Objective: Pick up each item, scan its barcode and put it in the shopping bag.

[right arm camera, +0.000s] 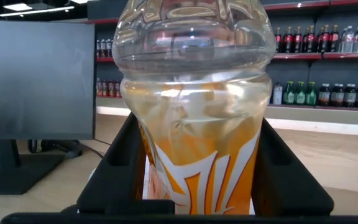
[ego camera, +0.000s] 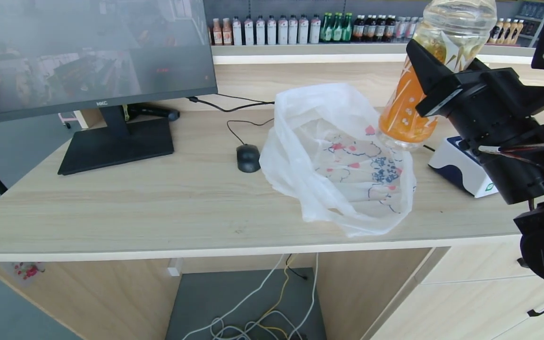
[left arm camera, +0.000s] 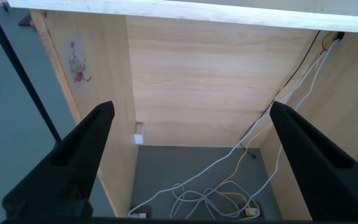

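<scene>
My right gripper (ego camera: 435,71) is shut on a clear bottle of orange drink (ego camera: 425,85), held tilted in the air over the right side of the counter. In the right wrist view the bottle (right arm camera: 197,124) sits squeezed between the two black fingers (right arm camera: 114,168). Its base hangs just above the right edge of the white plastic shopping bag (ego camera: 338,160), which lies open on the counter. A white and blue barcode scanner (ego camera: 463,165) rests on the counter below the bottle's right side. My left gripper (left arm camera: 191,155) is open below counter height, facing the space under the counter.
A monitor (ego camera: 88,52) on a black stand fills the counter's left rear. A black mouse (ego camera: 248,157) lies left of the bag, with its cable running back. Shelves of bottles (ego camera: 300,28) line the far wall. Loose cables (left arm camera: 216,186) lie under the counter.
</scene>
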